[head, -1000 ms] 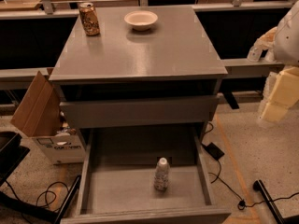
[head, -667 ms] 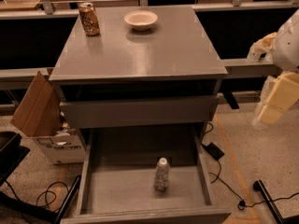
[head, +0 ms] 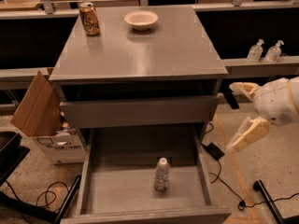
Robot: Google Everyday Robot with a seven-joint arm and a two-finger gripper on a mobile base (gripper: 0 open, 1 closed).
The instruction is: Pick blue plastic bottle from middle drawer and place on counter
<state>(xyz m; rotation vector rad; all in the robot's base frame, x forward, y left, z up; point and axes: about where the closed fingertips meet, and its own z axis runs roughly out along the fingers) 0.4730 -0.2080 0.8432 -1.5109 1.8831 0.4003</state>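
The blue plastic bottle (head: 161, 174), clear with a white cap, stands upright on the bare bottom of the open middle drawer (head: 117, 188), a little right of its centre. The counter (head: 154, 50) is the grey top of the cabinet above it. My gripper (head: 242, 112) hangs to the right of the cabinet, level with the upper drawer front, above and to the right of the bottle. Its two cream fingers (head: 247, 133) are spread apart and hold nothing.
A gold-brown can (head: 88, 18) and a pale bowl (head: 141, 20) stand at the back of the counter. The upper drawer (head: 140, 112) sticks out slightly over the middle one. Two pump bottles (head: 264, 51) stand on a ledge at right. A cardboard box (head: 44, 118) is at left, cables (head: 219, 164) on the floor.
My gripper has moved down and to the left, closer to the cabinet's right side. The bottle, can and bowl have not moved.
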